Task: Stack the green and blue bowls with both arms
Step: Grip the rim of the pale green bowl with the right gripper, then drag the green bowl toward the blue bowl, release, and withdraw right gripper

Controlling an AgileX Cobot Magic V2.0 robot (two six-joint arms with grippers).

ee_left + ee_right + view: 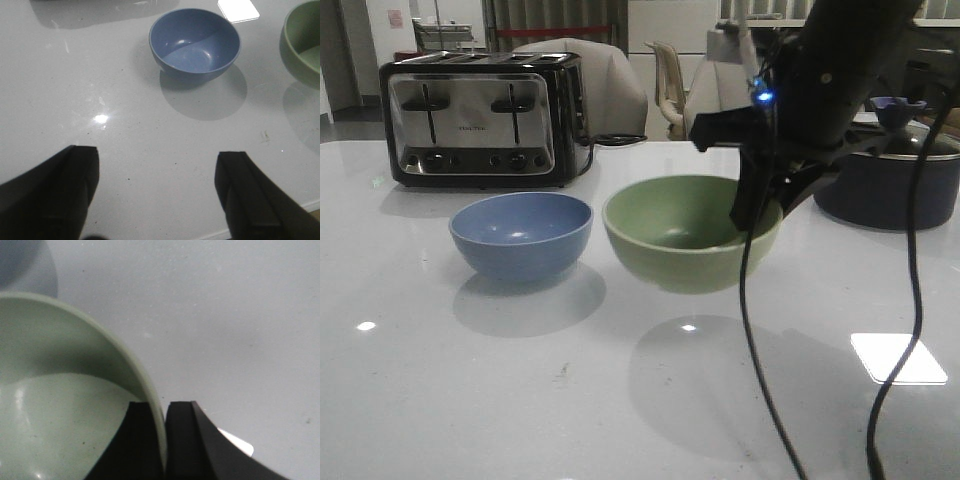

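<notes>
Green bowl (pixel 692 232) pinched at rim by right jaws (pixel 165 440), one finger inside wall, one outside; looks lifted off bench (pixel 570 400). Blue bowl (pixel 521 233) rests just beside, awaiting stacking. Left jaws (pixel 157 192) spread wide, holding nothing.

Looking like a kitchen mock-up sitting inside some lab or office room

A chrome four-slot toaster (pixel 485 118) is sitting at the back of a glossy white table (pixel 470 400), with a dark lidded pot (pixel 890 180) standing off to the right side and two plain bowls, blue (pixel 521 233) and green (pixel 680 235), out in the middle, so it's giving kitchen vibes. Behind the table though, pale chairs (pixel 665 70) are standing around, there's a red barrier bar (pixel 555 33) running in front of curtains, and a black robot arm (pixel 840 70) trailing cables is reaching over the tabletop, which is reading more like a test room than anyone's home.
</notes>
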